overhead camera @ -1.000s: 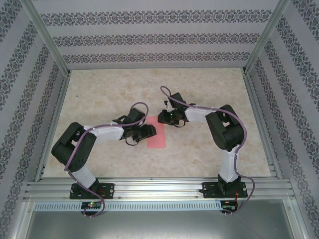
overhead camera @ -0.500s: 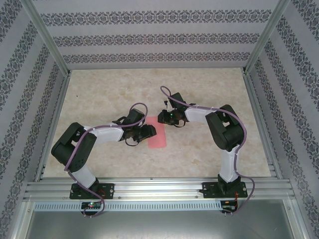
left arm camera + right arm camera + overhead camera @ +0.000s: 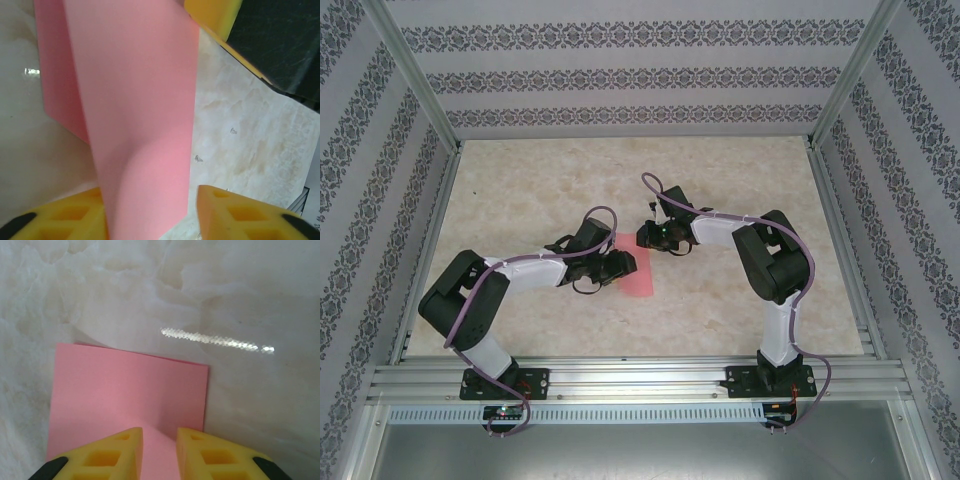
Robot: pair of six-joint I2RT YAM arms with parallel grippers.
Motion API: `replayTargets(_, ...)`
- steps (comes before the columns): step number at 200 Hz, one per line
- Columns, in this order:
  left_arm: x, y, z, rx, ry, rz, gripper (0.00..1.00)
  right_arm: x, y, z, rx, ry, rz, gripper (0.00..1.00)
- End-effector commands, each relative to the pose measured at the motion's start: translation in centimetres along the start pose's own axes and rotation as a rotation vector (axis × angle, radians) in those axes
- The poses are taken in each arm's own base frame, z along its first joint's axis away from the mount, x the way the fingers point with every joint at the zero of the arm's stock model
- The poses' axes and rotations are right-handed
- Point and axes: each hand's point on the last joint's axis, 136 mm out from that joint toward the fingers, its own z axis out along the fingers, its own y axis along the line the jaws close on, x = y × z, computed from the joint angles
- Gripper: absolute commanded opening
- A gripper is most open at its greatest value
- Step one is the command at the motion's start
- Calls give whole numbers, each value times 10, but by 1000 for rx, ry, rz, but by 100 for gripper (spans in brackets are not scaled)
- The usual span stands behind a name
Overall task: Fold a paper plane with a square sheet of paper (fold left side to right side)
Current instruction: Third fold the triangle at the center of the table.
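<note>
The step in hand looks like the first fold, left side over to right side, and it seems partly made. From above, the square sheet of paper (image 3: 640, 280) shows as a narrow pink strip near the middle of the desk (image 3: 740, 180), its long side running from 12 to 6 o'clock. The left claw (image 3: 623, 262) sits at the strip's 9 o'clock edge, and the right claw (image 3: 648, 238) is on the end at 12 o'clock. In the left wrist view a curved pink flap (image 3: 145, 125) rises off a lower layer and spans the gap between that claw's yellow fingers (image 3: 235, 215). The jaws stand well apart. Whether the fingers actually grip the flap or only cradle it cannot be told. A yellow fingertip of the other claw (image 3: 212, 12) shows beyond the flap at 12 o'clock. In the right wrist view the paper lies flat, with a second layer peeking out along its far edge. The right claw's fingers (image 3: 115, 452) are only a little apart and come down on the sheet, apparently pinning it, not pinching it. The next move probably calls for the left claw to lay the raised flap down toward 3 o'clock, keeping its free edge level with the edge beneath. The fold would then need pressing flat along its length while the right claw holds the sheet from sliding.
</note>
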Motion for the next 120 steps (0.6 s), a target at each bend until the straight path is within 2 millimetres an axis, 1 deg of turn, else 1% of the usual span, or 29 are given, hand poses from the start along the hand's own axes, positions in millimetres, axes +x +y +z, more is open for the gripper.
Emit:
replayTargets(1, -1, -5, -5, 9, -22, 13, 36, 11, -17, 8, 31, 30, 23, 27)
replayTargets(18, -1, -3, -4, 11, -27, 4, 25, 6, -11, 0, 11, 0, 1, 30)
replayTargets(30, -1, -2, -4, 11, -28, -3, 18, 1, -6, -6, -9, -28, -16, 36)
replayTargets(49, 0, -2, -4, 10, -29, -11, 10, -7, 4, -19, -46, -67, -46, 43)
replayTargets(66, -1, -1, -6, 8, -36, -18, 8, -11, 9, -31, -61, -104, -82, 49)
replayTargets(85, -1, 0, -8, 6, -44, -26, 7, -14, 11, -51, -55, -160, -122, 51)
replayTargets(112, -1, -2, -9, 18, -49, -45, 7, -1, 15, -81, -59, -232, -180, 52)
replayTargets(120, -1, -2, -9, 23, -51, -52, 7, 8, 16, -89, -55, -251, -204, 52)
